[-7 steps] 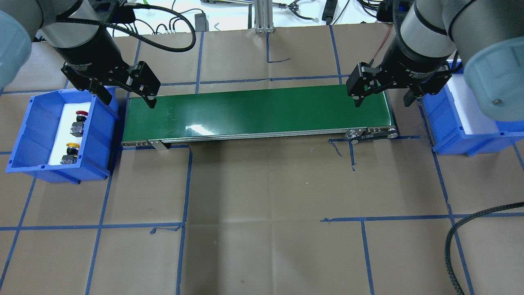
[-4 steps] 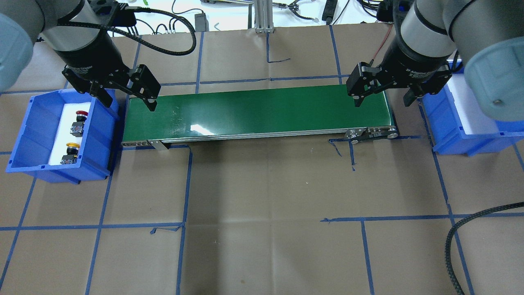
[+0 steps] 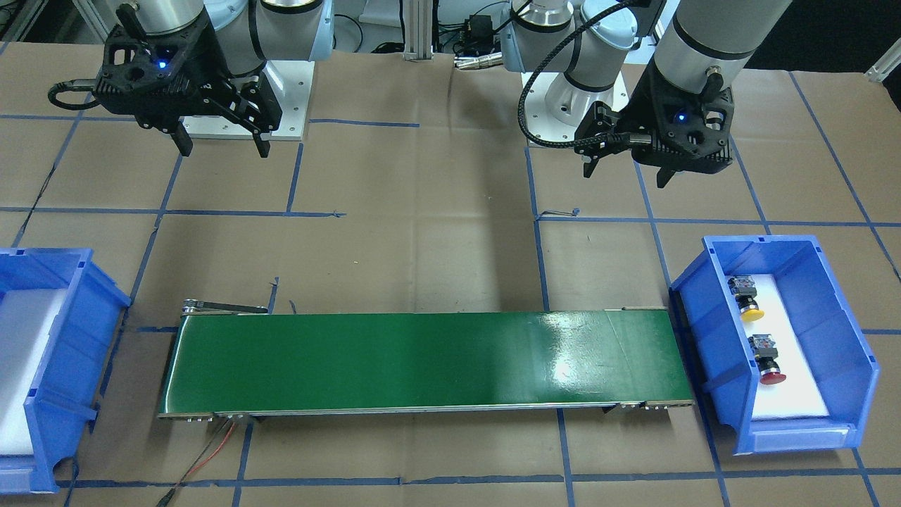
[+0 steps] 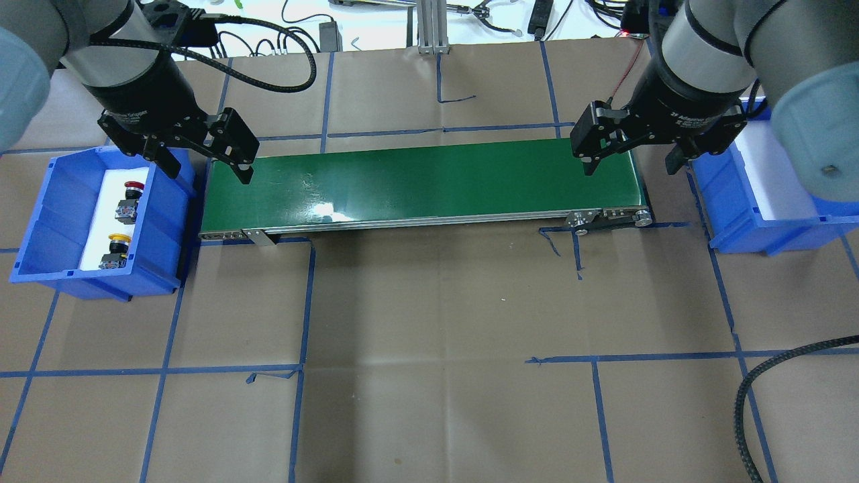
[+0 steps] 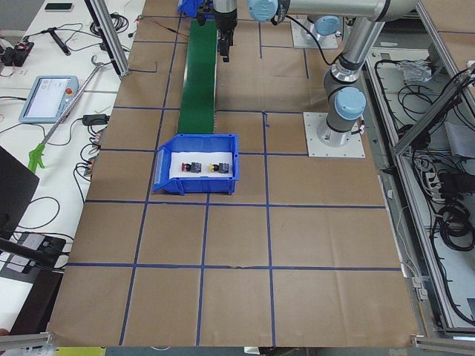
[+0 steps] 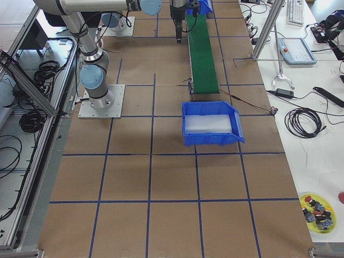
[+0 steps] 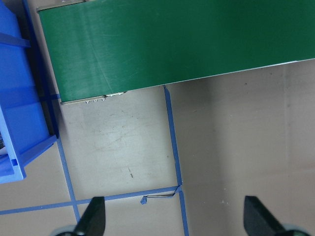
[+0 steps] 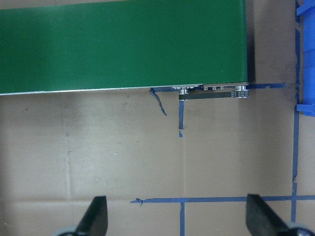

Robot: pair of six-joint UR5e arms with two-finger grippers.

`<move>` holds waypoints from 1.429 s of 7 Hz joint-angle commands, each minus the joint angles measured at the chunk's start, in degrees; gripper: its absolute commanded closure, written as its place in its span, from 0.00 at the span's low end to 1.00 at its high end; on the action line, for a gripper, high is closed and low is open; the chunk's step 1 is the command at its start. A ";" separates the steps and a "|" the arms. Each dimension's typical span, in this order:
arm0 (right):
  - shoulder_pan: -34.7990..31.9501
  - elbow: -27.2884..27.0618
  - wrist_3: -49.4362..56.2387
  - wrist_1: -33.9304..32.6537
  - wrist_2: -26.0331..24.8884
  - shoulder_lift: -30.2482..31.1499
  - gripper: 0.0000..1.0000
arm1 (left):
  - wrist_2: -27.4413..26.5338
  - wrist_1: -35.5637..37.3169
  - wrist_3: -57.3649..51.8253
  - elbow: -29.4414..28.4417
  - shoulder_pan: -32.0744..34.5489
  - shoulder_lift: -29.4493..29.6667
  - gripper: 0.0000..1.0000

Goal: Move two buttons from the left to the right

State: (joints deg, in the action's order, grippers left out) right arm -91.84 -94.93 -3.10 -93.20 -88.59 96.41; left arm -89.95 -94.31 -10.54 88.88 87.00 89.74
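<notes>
The red-capped button (image 4: 131,194) and the yellow-capped button (image 4: 115,249) lie on a white pad inside the blue left bin (image 4: 47,221). They also show in the front-facing view, red (image 3: 769,362) and yellow (image 3: 745,299). My left gripper (image 4: 206,168) is open and empty, high above the brown paper beside the green conveyor belt's left part. It also shows in the front-facing view (image 3: 625,176). My right gripper (image 4: 629,168) is open and empty above the brown paper by the belt's right part, beside the blue right bin (image 4: 731,201).
The right bin holds only a white pad. A black cable (image 4: 745,396) loops in at the table's front right. Blue tape lines cross the brown paper cover. A yellow dish of spare parts (image 6: 317,212) sits on the side bench.
My left gripper has barely moved. The right gripper has barely moved. Both stay open. The buttons have not moved.
</notes>
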 commanded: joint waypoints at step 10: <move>0.00 -0.26 0.11 0.21 0.09 0.09 0.00 | 0.83 11.32 -28.92 3.65 -34.35 7.73 0.00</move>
State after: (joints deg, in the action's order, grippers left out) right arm -91.84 -95.16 -3.01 -93.15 -88.58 96.44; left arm -89.15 -85.74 -39.22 90.69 52.90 96.87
